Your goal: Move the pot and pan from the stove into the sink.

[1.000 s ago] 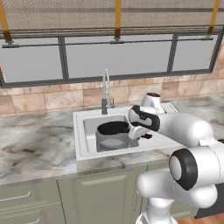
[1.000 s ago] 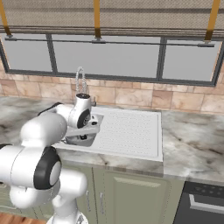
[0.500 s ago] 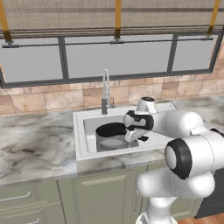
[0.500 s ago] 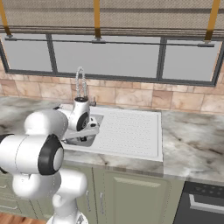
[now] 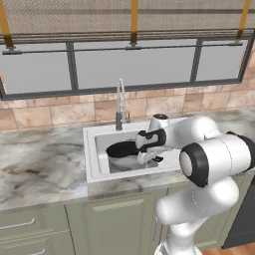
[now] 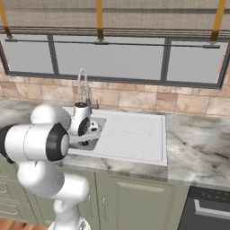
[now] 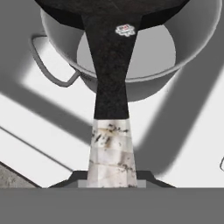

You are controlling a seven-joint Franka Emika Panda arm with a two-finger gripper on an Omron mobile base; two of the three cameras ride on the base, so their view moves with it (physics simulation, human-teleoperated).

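My gripper (image 7: pixel 110 179) is shut on the marbled end of the long handle of the pan (image 7: pixel 112 74). The black bowl of the pan (image 5: pixel 121 148) lies over the open top of the pot (image 7: pixel 183 65). The grey metal pot (image 5: pixel 125 161) stands inside the sink (image 5: pixel 93 149), one loop handle (image 7: pixel 47 70) showing on its side. In the left base view the gripper (image 5: pixel 149 148) is at the pot's right, over the basin. In the right base view the gripper (image 6: pixel 88 133) sits low over the sink (image 6: pixel 102 122). The stove's cooktop is out of view.
A coiled chrome faucet (image 5: pixel 119 102) rises behind the basin. The white ribbed drainboard (image 6: pixel 132 134) spreads right of it, with marble counter (image 5: pixel 40 159) on both sides. A dark oven front (image 6: pixel 210 209) is at the lower right. Windows run along the back wall.
The gripper with the pan has shifted slightly left and down onto the pot in the sink. The arm's elbow has moved up in both base views.
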